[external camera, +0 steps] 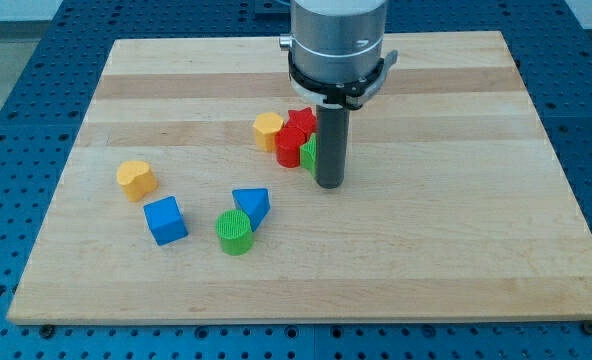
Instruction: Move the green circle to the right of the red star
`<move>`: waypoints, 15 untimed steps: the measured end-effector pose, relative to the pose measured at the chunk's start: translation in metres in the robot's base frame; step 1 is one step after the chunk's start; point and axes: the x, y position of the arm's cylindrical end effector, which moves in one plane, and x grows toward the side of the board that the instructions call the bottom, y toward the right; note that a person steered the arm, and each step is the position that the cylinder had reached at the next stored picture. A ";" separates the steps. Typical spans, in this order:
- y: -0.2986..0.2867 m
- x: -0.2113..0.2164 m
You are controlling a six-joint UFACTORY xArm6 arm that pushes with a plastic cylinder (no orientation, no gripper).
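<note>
Green circle (235, 232) lies well down-left of my tip (329, 184), which stands beside the red star (300, 125), holding nothing.

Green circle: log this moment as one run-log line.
green circle at view's bottom, beside blue triangle | red star in cluster near board centre | my tip right of cluster, partly hiding a green block | circle not yet pushed

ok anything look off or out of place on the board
Nothing damaged or spilled. My tip stands beside the cluster of yellow block, red blocks and green block, far from the green circle.
</note>
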 end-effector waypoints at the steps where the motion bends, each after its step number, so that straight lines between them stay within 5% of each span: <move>1: 0.005 0.003; 2: 0.033 0.053; 4: -0.087 0.154; 5: -0.162 0.148; 6: -0.162 0.113; 9: 0.016 0.068; 11: -0.054 0.111; 13: -0.047 0.032; 15: -0.015 0.024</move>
